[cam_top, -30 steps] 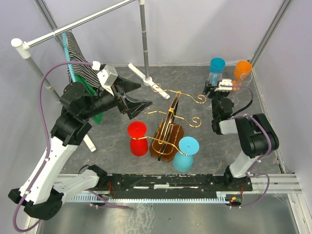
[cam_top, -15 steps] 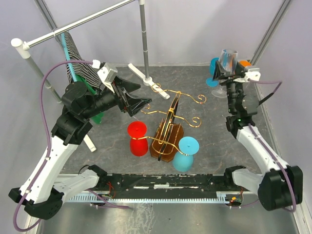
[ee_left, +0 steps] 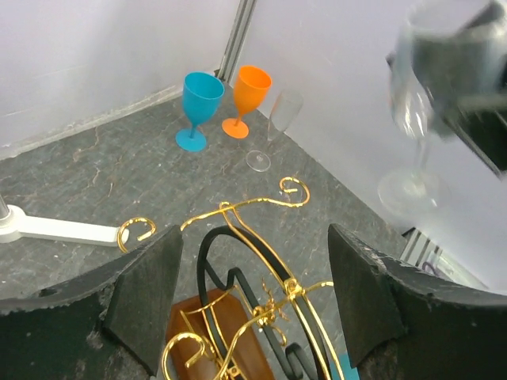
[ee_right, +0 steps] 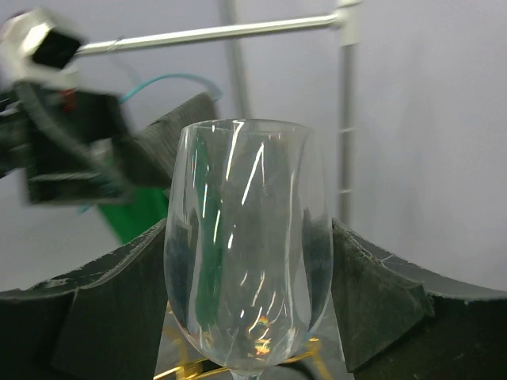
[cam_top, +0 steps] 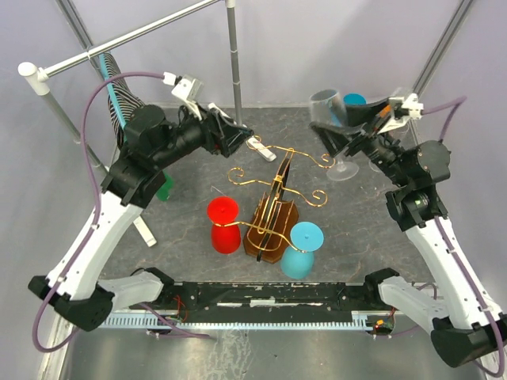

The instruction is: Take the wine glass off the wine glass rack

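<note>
The right gripper [ee_right: 247, 317] has its jaws closed on the bowl of a clear wine glass [ee_right: 242, 229], one finger against each side. From overhead we see that glass tilted in the air, to the right of the wine glass rack [cam_top: 269, 226] and apart from it. The left gripper [ee_left: 255, 277] has its jaws wide apart with nothing between them, and it hovers above the rack's back scroll arms without touching the gold wire. On the rack, a red glass [cam_top: 224, 226] hangs upside down on the left and a light-blue glass [cam_top: 302, 249] on the near right. A blue goblet [ee_left: 198, 103], an orange goblet [ee_left: 250, 95] and a clear flute [ee_left: 281, 119] stand in the back right corner.

We judge the step in hand to be bringing the clear glass towards the rack. Next, it should be turned upside down and its foot hung on the rack's wire arms before the jaws part. If the left arm goes for the red glass, it should slide the stem out along the wire.

We can read no brand, label or writing anywhere.
</note>
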`<state>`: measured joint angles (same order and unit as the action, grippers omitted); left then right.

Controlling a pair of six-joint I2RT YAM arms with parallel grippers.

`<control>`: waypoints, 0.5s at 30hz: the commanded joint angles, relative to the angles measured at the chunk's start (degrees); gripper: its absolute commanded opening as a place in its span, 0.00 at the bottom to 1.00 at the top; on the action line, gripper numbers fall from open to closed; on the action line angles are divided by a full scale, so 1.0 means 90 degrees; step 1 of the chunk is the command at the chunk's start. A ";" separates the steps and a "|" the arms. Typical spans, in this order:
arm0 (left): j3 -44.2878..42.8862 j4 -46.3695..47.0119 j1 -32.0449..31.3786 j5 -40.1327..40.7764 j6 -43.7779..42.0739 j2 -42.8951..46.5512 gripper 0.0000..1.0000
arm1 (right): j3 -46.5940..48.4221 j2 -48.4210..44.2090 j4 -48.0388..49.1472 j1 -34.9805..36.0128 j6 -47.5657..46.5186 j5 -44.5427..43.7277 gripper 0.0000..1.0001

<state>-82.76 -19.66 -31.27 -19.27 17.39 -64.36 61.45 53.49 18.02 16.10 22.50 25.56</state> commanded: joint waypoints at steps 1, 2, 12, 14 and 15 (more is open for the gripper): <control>-0.0758 0.0233 -0.0044 0.0267 0.0609 -0.0631 0.79 | 0.0745 0.0129 -0.1140 0.0875 -0.0115 0.0798 0.66; -0.0914 0.0213 -0.0065 0.0316 0.0639 -0.0823 0.79 | 0.0841 0.0232 -0.1270 0.1013 -0.0188 0.0768 0.66; -0.1820 -0.0228 -0.0129 0.1071 0.1017 -0.1909 0.84 | 0.1395 0.1174 -0.1566 0.1819 -0.0763 0.0172 0.65; -0.1846 -0.0274 -0.0130 0.1123 0.1053 -0.1931 0.84 | 0.1461 0.1268 -0.1578 0.1905 -0.0861 0.0039 0.65; -0.1882 -0.0337 -0.0131 0.1136 0.1068 -0.1954 0.84 | 0.1479 0.1287 -0.1584 0.1965 -0.0918 -0.0006 0.65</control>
<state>-96.62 -22.85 -32.12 -11.53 24.10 -82.65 70.19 65.30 1.91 32.18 17.45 28.47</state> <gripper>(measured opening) 0.834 0.782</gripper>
